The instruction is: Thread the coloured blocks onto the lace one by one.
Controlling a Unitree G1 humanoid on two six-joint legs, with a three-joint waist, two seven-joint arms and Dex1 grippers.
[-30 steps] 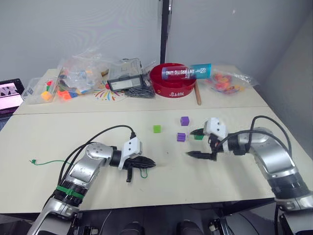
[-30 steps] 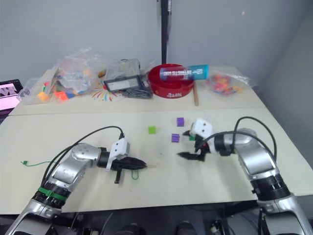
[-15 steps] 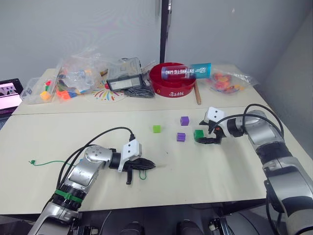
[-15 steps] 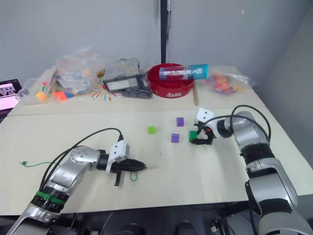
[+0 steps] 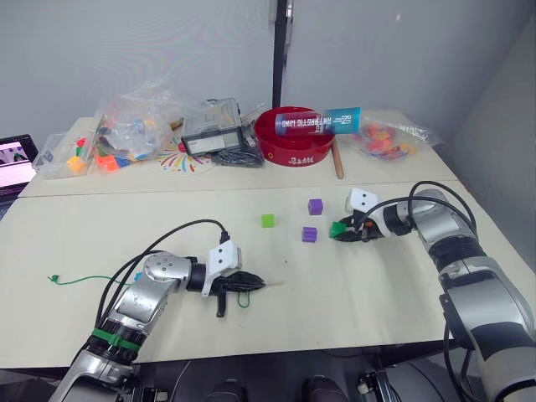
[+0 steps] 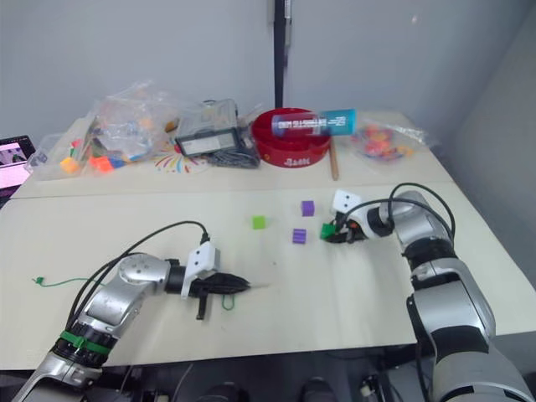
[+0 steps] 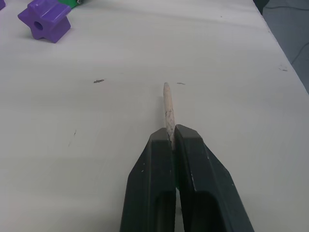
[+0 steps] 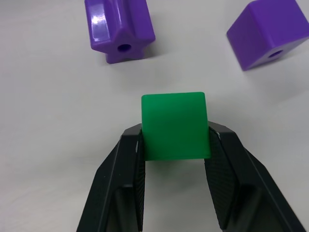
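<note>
1. Right end effector [image 8: 175, 145] clamps the dark green block [image 8: 175, 124] on the tabletop [image 5: 377, 285], right of centre.
2. Left end effector [image 7: 173, 137] pinched closed on the lace [image 5: 84, 278] by its pale tip [image 7: 168, 108], near-left.
3. Two purple blocks [image 8: 120, 30] and the light green block [image 5: 268, 220] lie left of the dark green one.

Left end effector [image 7: 172, 137] pinched closed; right end effector [image 8: 175, 133] clamped, arm extended.

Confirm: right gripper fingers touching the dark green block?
Touching. In the right wrist view both fingers of the right gripper press against opposite sides of the dark green block, with no gap on either side.
</note>
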